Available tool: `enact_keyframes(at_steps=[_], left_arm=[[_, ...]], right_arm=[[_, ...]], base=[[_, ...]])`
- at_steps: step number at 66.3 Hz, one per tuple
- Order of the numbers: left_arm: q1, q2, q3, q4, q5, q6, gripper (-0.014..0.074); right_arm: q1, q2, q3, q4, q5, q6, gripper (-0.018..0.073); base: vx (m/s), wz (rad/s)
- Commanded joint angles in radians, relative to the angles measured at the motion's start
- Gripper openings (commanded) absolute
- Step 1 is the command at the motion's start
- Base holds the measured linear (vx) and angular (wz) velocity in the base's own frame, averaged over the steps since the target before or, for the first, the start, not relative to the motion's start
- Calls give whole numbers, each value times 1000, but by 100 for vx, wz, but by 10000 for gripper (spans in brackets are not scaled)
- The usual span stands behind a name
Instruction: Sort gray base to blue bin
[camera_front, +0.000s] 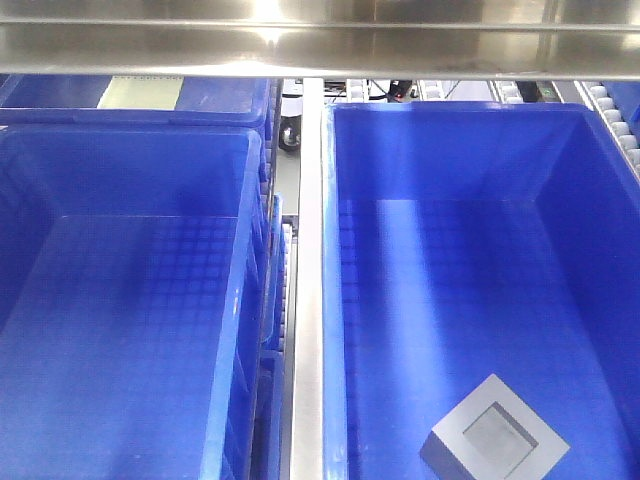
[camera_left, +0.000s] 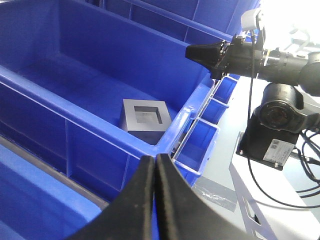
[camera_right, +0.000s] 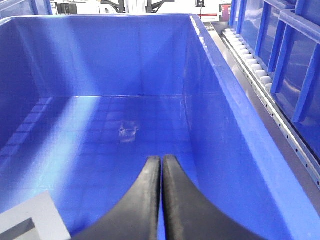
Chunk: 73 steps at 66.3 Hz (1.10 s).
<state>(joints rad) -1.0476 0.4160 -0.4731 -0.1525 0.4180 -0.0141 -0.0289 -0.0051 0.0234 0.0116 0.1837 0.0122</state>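
Observation:
The gray base (camera_front: 494, 438) lies on the floor of the right blue bin (camera_front: 480, 250), near its front edge, with its square recess facing up. It also shows in the left wrist view (camera_left: 145, 120), and its corner shows in the right wrist view (camera_right: 32, 222). My left gripper (camera_left: 155, 160) is shut and empty, outside the bin's near wall (camera_left: 90, 135). My right gripper (camera_right: 161, 161) is shut and empty, above the bin floor (camera_right: 115, 145), to the right of the base. Neither gripper shows in the front view.
A second blue bin (camera_front: 120, 300) stands to the left, with a metal rail (camera_front: 308, 300) between the two. A steel shelf (camera_front: 320, 40) spans the top. My right arm and a camera mount (camera_left: 275, 110) stand beyond the bin's corner. Roller tracks (camera_right: 250, 65) run along the right.

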Motion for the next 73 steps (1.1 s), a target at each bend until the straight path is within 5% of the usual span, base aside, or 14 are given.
enact_keyframes(at_steps=[1,12,35,44,73], left_arm=[[-1,-2,-25,-10,-68,1,-6],[119,-77,-25,-7,-68,1,-6],[599,-297,-25,-1,-68,1,-6],[780,-358,-25,80,-68,1,-6],[1088,-389,-20,140,-70,1,-6]], right_arm=[[-3,18,6,-5,-34,-12,-5],[-3,18,6,-5,-34,-12,-5],[-3,18,6,-5,-34,-12,-5],[-3,18,6,-5,-34,-12,-5],[-3,18,6,-5,-34,-12,-5]], base=[[0,0],[0,0],[0,0],[0,0],[0,0]])
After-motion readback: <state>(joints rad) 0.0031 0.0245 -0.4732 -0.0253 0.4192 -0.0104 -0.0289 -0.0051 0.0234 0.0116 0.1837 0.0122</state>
